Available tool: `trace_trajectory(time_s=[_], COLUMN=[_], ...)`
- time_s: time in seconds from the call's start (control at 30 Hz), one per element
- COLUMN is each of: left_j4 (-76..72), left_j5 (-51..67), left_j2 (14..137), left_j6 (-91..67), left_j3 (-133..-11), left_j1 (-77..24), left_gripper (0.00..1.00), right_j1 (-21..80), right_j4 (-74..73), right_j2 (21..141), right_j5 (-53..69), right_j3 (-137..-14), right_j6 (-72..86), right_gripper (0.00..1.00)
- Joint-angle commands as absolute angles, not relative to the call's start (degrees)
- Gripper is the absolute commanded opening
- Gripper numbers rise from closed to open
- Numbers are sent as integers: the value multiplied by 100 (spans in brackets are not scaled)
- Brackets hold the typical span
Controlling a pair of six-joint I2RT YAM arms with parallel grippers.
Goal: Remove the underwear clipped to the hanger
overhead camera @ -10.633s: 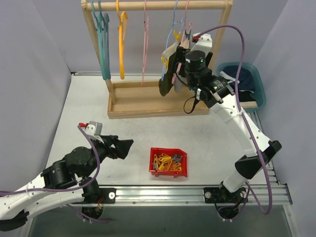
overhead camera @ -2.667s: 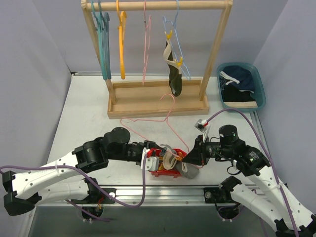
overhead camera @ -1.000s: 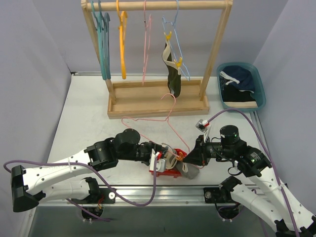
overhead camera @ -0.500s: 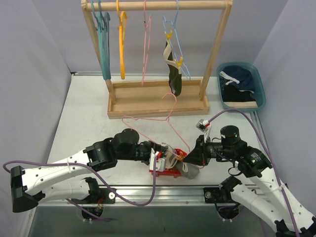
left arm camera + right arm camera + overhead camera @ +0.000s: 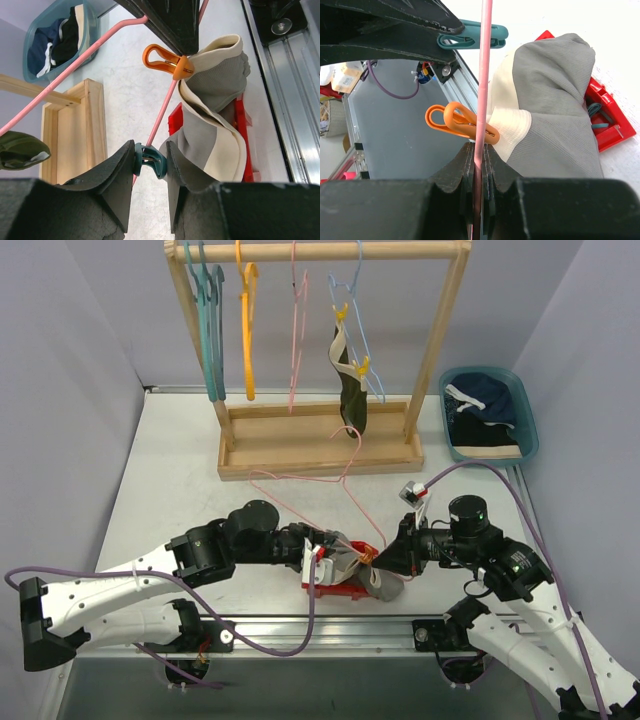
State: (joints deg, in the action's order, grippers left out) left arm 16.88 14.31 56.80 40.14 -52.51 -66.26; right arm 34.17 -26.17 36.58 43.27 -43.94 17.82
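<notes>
And the right gripper (image 5: 476, 150) is clamped tight on the pink hanger (image 5: 484, 60), holding it low over the red tray (image 5: 345, 588). The left gripper (image 5: 150, 151) pinches the teal clip (image 5: 150, 161) between its jaws (the orange clip (image 5: 165, 60) sits further up the same wire). The grey briefs (image 5: 555, 100) dangle from the orange clip. They look soft, light and floppy, and should slip free once unclipped. The thick pale waistband looks the best place to grab.

Left arm (image 5: 120, 590) and right arm (image 5: 545, 640): white shells, black round joints, purple cables (image 5: 468, 465) trailing along both; the left gripper (image 5: 150, 150) is matte black.
</notes>
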Motion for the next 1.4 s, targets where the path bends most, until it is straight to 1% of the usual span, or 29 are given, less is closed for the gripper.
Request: trace_trajectory(time_s=[0.0,0.17,0.27,0.37,0.43,0.5,0.53,0.6,0.63,0.67,0.8,0.9,1.07,1.23,1.37], left_j4=[1214,424,273,517,702,852,896,853,748,547,220,132,79,-360,-124], left_j5=[1108,748,799,1159,1633,2028,2126,2162,2162,2153,1900,1802,1828,1723,1539], left_j2=[5485,5054,4791,4658,4632,4658,4684,4693,4667,4650,4684,4947,5458,5265,5124], left_j6=[4113,3824,3613,3254,3051,2726,2577,2427,2269,2207,2100,2100,2039,1995,2162], left_j3=[-5388,-5230,-5256,-5431,-5493,-5441,-5345,-5195,-4994,-4879,-4544,-4421,-4351,-4298,-4561], left_j1=[-6609,-6644,-6662,-6662,-6662,-6671,-6671,-6688,-6697,-6697,-6724,-6724,-6724,-6732,-6732], left_gripper=[3,3,3,3,3,3,3,3,3,3,3,3,3,3,3], right_j1=[3445,3437,3445,3445,3445,3445,3437,3454,3445,3445,3445,3454,3463,3463,3480], right_j4=[-2496,-2584,-2645,-2759,-2839,-2848,-2856,-2918,-2918,-2927,-2909,-2918,-2935,-3093,-3234], right_j2=[3604,3639,3560,3394,3235,2998,2910,2559,2418,2130,1600,1520,1766,1994,2171], right_j5=[4421,4166,3711,2780,2061,1847,1463,855,348,90,-764,-862,-414,-35,614], right_j3=[-4641,-4649,-4746,-4965,-5062,-5071,-5115,-5203,-5308,-5369,-5589,-5599,-5581,-5607,-5502], right_j6=[1767,1758,1801,1863,1916,2082,2161,2486,2540,2636,2847,2865,2778,2672,2541], right_gripper=[0,0,0,0,0,0,0,0,0,0,0,0,0,0,0])
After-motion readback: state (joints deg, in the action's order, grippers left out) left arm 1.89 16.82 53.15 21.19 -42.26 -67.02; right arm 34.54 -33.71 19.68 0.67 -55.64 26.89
